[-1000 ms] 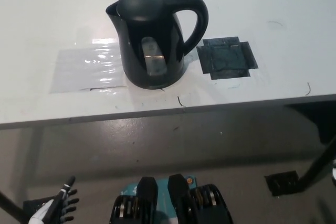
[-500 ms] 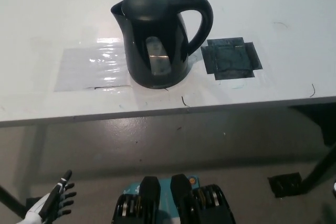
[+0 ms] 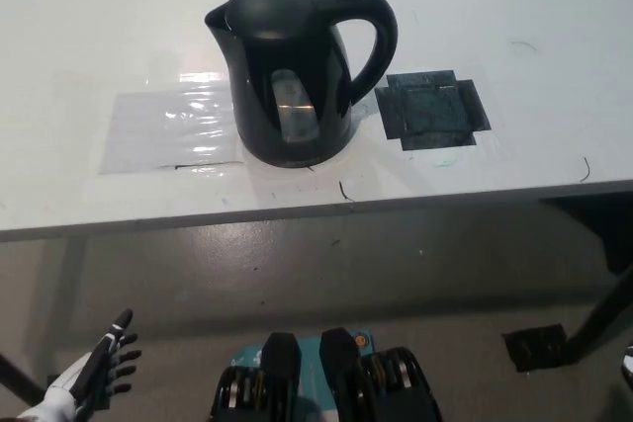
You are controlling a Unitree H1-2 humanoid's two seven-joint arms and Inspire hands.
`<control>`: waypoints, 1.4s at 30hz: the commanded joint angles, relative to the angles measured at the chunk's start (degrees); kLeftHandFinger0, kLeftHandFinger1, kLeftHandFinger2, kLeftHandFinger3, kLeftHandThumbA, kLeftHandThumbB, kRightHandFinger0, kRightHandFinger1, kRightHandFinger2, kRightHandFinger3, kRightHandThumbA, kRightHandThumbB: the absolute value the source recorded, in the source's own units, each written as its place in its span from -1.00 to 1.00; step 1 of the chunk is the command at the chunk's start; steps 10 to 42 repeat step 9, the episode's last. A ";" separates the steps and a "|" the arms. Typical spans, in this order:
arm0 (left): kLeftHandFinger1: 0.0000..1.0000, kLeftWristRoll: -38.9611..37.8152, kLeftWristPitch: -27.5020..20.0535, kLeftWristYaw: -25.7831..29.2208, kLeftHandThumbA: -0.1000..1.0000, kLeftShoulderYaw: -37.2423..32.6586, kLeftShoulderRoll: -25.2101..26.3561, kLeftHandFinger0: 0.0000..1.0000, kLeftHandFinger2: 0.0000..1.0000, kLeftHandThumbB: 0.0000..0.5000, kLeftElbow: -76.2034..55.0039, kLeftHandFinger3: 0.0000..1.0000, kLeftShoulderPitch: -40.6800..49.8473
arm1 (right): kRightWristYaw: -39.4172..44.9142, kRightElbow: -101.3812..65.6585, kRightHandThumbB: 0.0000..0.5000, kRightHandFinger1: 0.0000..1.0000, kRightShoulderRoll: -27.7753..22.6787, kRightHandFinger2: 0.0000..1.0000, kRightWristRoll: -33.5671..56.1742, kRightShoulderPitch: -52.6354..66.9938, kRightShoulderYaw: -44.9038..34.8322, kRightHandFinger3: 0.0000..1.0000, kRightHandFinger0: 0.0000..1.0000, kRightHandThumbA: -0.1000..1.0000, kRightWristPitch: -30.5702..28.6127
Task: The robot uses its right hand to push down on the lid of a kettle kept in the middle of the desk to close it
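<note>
1. While it hangs low at the lower left, below the desk edge, the left hand (image 3: 94,379) holds nothing, its fingers spread apart; the right hand is out of view.
2. On the white desk (image 3: 554,66) the black kettle (image 3: 294,71) stands upright near the middle, lid (image 3: 272,5) down, handle pointing right.
3. A clear plastic sheet (image 3: 170,130) lies just left of its base, a dark tape patch (image 3: 432,109) just right.
4. Grey floor (image 3: 316,274) shows beneath the desk.
5. Compared with 0.5 s ago, the kettle is unmoved; the view and left hand have shifted slightly.
</note>
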 commanded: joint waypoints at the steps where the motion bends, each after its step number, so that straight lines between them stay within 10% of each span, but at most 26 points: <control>1: 1.00 -0.28 -1.32 -0.63 1.00 0.31 1.63 1.00 1.00 -0.56 -0.21 1.00 -0.96 | 1.87 1.72 -1.00 1.00 -0.73 1.00 0.99 -1.14 -1.24 1.00 1.00 -1.00 -4.96; 42: 1.00 -0.78 -0.74 -0.56 1.00 0.69 1.32 1.00 1.00 -0.57 -0.57 1.00 -0.85 | 2.05 2.10 -1.00 1.00 -0.50 1.00 0.11 -0.98 -1.00 1.00 1.00 -1.00 -5.46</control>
